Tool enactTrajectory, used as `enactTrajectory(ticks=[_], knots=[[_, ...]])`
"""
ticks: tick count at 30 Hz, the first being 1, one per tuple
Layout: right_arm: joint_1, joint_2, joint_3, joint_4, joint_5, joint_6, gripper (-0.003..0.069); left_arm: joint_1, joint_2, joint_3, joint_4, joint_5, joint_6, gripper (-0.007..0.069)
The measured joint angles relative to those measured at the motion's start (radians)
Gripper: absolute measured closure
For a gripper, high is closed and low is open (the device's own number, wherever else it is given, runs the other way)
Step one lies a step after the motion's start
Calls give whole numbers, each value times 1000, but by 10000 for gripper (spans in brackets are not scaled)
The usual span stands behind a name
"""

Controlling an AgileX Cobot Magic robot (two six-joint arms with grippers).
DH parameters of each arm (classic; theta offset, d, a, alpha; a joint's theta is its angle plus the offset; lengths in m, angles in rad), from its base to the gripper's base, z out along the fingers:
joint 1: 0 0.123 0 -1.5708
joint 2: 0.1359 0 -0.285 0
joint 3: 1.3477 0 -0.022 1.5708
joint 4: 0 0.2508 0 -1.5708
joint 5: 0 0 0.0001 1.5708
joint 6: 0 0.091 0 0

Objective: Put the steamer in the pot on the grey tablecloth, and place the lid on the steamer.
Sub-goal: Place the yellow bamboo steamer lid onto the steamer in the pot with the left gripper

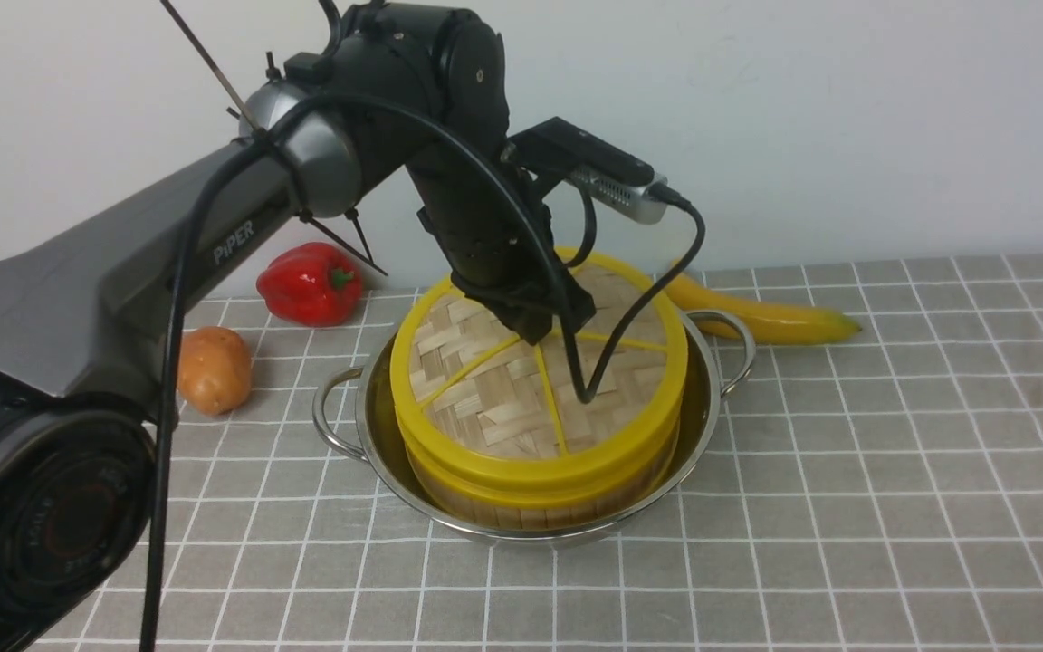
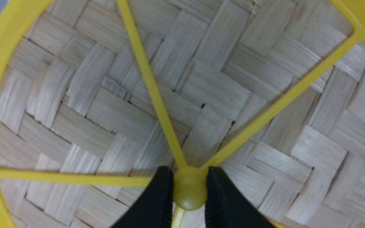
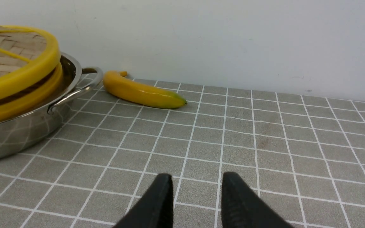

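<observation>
The left gripper (image 2: 189,190) pinches the centre knob of the woven lid (image 1: 535,371), seating it on the steamer (image 1: 521,493) inside the steel pot (image 1: 377,426) on the grey tablecloth (image 1: 847,471). The right gripper (image 3: 196,196) hovers empty, jaws apart. The steamer's contents are hidden.

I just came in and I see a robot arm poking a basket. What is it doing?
The robot's left pincer is pinching the little yellow knob in the middle of the woven lid. The lid sits on the steamer, tipped a bit, with a gap on one side. The steamer is already inside the shiny pot on the grey tablecloth. The right pincer is open and holds nothing, over the cloth beside the pot.
</observation>
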Motion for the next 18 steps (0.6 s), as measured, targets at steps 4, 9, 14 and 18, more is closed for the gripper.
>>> enactTrajectory(ticks=[4,9,14,18], knots=[[0,0,0,0,0,0,416,0,16,0,-2,0,-5,501],[0,0,0,0,0,0,416,0,17,0,0,0,-10,501],[0,0,0,0,0,0,416,0,17,0,15,0,-10,501],[0,0,0,0,0,0,416,0,17,0,20,0,-11,501]])
